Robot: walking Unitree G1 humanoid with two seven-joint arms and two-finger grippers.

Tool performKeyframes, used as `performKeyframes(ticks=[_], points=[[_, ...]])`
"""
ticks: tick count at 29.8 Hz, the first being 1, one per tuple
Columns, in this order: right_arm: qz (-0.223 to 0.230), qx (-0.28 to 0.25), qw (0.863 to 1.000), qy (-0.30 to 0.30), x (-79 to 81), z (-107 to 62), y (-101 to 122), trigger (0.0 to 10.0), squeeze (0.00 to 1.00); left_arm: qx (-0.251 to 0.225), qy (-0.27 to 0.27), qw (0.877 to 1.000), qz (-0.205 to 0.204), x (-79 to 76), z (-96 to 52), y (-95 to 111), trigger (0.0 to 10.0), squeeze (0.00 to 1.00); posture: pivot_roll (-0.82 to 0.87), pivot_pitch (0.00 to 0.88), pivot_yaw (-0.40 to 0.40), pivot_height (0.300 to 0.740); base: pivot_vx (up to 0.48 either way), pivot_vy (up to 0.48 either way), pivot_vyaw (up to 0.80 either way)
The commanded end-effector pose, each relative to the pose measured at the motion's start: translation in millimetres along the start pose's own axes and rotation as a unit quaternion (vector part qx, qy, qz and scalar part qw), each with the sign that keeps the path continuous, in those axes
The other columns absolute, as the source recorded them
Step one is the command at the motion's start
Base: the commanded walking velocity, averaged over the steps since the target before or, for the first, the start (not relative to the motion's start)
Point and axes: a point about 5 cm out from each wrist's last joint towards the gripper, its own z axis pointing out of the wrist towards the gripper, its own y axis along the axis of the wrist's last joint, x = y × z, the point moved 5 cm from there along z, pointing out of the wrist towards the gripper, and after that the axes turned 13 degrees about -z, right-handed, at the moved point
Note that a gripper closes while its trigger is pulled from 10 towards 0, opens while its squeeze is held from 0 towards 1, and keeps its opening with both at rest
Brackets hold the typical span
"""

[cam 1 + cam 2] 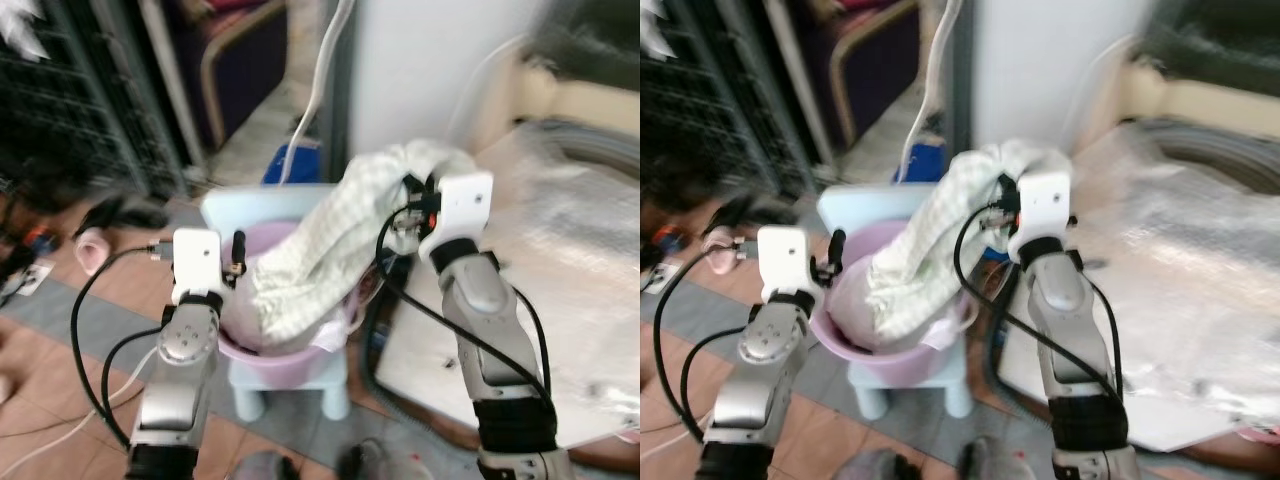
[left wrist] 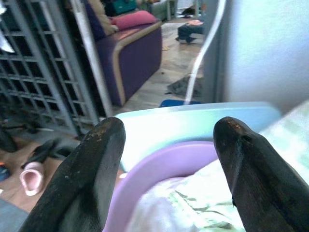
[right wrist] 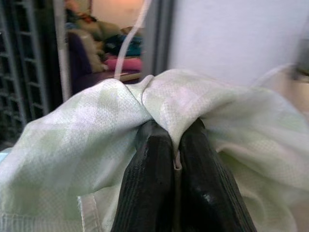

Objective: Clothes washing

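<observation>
A pale green checked cloth (image 1: 330,240) hangs from my right gripper (image 3: 175,145), which is shut on a fold of it above the lilac basin (image 1: 300,355). The cloth's lower end still rests inside the basin. That basin sits on a light blue plastic stool (image 1: 262,203). To the right lies the washing machine's top (image 1: 570,250), covered in crinkled clear plastic. My left gripper (image 2: 166,140) is open and held at the basin's left rim (image 2: 169,162), with nothing between its fingers.
A white hose (image 1: 322,70) hangs down the wall behind the stool. A dark metal grille (image 1: 70,90) stands at the left, with slippers (image 1: 92,245) on the tiled floor below it. A purple sofa (image 2: 130,48) sits further back. Black cables (image 1: 420,315) trail from both wrists.
</observation>
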Motion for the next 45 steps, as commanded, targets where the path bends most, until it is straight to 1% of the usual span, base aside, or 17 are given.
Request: performKeyframes(ticks=[1, 6, 9, 11, 13, 20, 25, 28, 36, 42, 45], points=[[-0.003, -0.007, 1.000, 0.000, -1.0, 0.7, 3, 10.0, 0.00, -0.001, -0.001, 1.000, -0.002, -3.3, -0.8, 0, 10.0, 0.00, -0.05, 0.028, 0.062, 0.740, 0.000, 0.000, -0.75], [-0.010, -0.010, 1.000, -0.006, -2.6, 0.7, 4, 10.0, 0.00, -0.004, -0.006, 1.000, -0.003, -5.1, 0.3, 0, 10.0, 0.00, -0.05, 0.029, 0.063, 0.740, 0.000, 0.000, -0.75], [-0.017, -0.011, 1.000, -0.015, -6.0, 1.4, 5, 10.0, 0.00, -0.005, -0.007, 1.000, -0.003, -5.7, 1.0, 1, 10.0, 0.00, -0.05, 0.029, 0.063, 0.740, 0.000, 0.000, -0.75], [-0.032, -0.008, 0.999, -0.030, -11.6, 2.6, 4, 10.0, 0.00, -0.004, -0.008, 1.000, -0.002, -6.3, 0.6, 1, 10.0, 0.00, -0.05, 0.028, 0.064, 0.740, 0.000, 0.000, -0.75], [-0.034, -0.005, 0.999, -0.035, -13.8, 3.6, 3, 10.0, 0.00, -0.001, -0.010, 1.000, -0.001, -7.6, -0.1, -1, 10.0, 0.00, -0.06, 0.033, 0.065, 0.740, 0.000, 0.000, -0.76], [-0.038, -0.002, 0.999, -0.039, -14.7, 3.1, 1, 10.0, 0.00, 0.001, -0.018, 1.000, -0.002, -9.1, -1.1, -3, 10.0, 0.00, -0.06, 0.034, 0.067, 0.740, 0.000, 0.000, -0.76], [-0.043, -0.002, 0.998, -0.043, -14.5, 1.1, 0, 10.0, 0.00, 0.003, -0.021, 1.000, 0.000, -9.2, -0.4, -4, 10.0, 0.00, -0.06, 0.035, 0.068, 0.740, 0.000, -0.469, -0.75], [-0.041, 0.000, 0.998, -0.043, -14.5, 0.6, -2, 10.0, 0.00, 0.003, -0.022, 1.000, -0.001, -10.6, 0.7, -3, 10.0, 0.00, -0.06, 0.035, 0.068, 0.740, 0.000, -0.237, -0.57], [-0.034, 0.005, 0.999, -0.039, -12.4, 0.8, -6, 10.0, 0.00, 0.002, -0.023, 1.000, 0.000, -10.5, 0.5, -4, 10.0, 0.00, -0.06, 0.020, 0.058, 0.740, 0.000, 0.000, -0.05], [-0.029, -0.001, 0.999, -0.036, -10.0, 4.3, -4, 10.0, 0.00, -0.006, -0.023, 1.000, -0.007, -9.7, 2.7, 0, 10.0, 0.00, -0.05, 0.028, 0.063, 0.740, 0.000, 0.000, 0.00], [-0.028, -0.007, 0.999, -0.033, -9.2, 4.6, -2, 10.0, 0.00, -0.009, -0.021, 0.999, -0.021, -7.7, 2.8, 2, 10.0, 0.00, -0.06, 0.027, 0.072, 0.740, 0.000, 0.000, 0.00]])
